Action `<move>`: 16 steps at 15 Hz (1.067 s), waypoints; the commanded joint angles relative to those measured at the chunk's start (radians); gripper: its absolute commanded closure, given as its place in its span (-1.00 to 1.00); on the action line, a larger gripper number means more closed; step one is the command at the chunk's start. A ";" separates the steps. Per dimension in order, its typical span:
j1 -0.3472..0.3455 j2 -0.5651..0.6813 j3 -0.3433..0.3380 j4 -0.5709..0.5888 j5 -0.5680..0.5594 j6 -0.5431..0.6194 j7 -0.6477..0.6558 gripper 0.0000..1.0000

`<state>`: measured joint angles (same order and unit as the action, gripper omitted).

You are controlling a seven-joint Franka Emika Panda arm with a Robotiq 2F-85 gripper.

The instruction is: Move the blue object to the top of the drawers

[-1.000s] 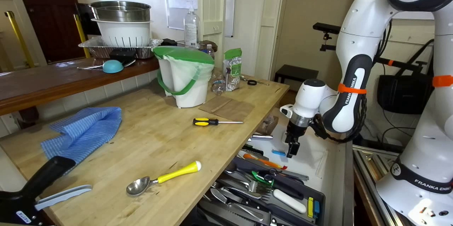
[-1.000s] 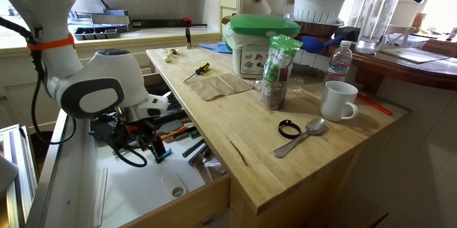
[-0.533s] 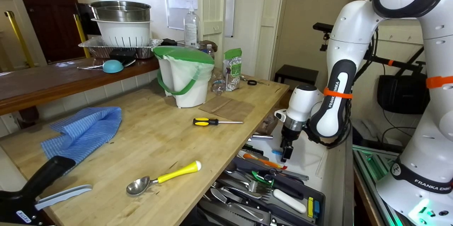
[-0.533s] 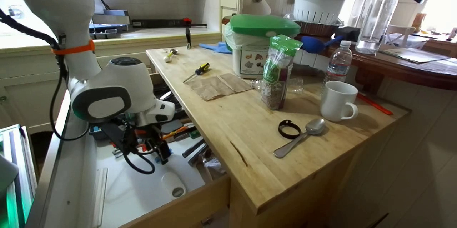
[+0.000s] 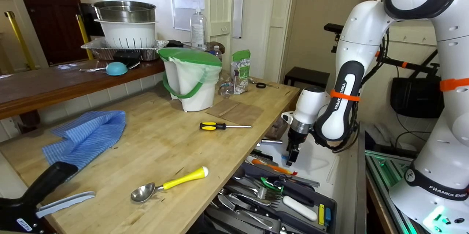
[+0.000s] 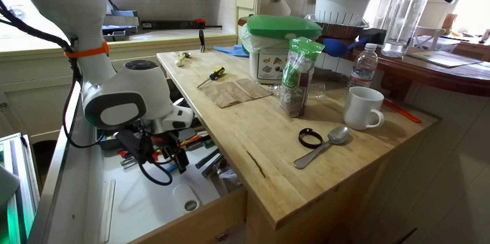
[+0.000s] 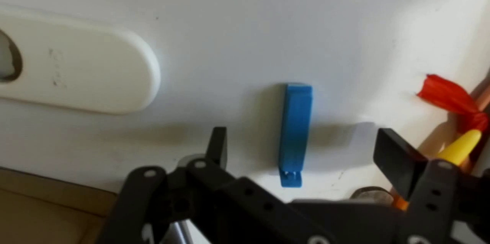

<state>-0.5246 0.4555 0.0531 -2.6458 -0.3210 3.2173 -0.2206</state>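
"In the wrist view, where does the blue object lie?"

"On the white floor of the open drawer, below and between the fingers of the claw; they stand wide apart with nothing held. I'd go straight down, stop before pressing the floor, and squeeze across the object's narrow width, mid-length. Watch the red tip: it lies near the finger on the right and could get nudged."

"And after that?"

"In an exterior view, the worktop stands left of the claw and higher, so I'd lift well above its edge before swinging left, then set the piece down between the screwdriver and the yellow-handled scoop."

"What do the containers hold there?"

"The grey tray, toward the drawer's near end, is crowded with cutlery, plus a yellow piece and a second blue piece; I take the loose one under the claw as ours. The white bin has its green lid on, hiding its contents."

"Anything more?"

"In an exterior view, a clear-sided bag shows grainy stuff low down, and the mug at right gives no look inside. The claw partly hides the blue object there."
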 commanded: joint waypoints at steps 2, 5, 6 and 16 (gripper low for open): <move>-0.013 0.015 0.019 0.009 0.042 -0.012 -0.027 -0.39; -0.020 0.015 0.026 0.008 0.045 -0.010 -0.029 0.10; -0.019 0.012 0.025 0.008 0.047 -0.010 -0.029 0.27; -0.066 -0.185 0.080 -0.144 0.037 -0.021 -0.043 0.92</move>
<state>-0.5319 0.4202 0.0688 -2.6693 -0.2951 3.2127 -0.2245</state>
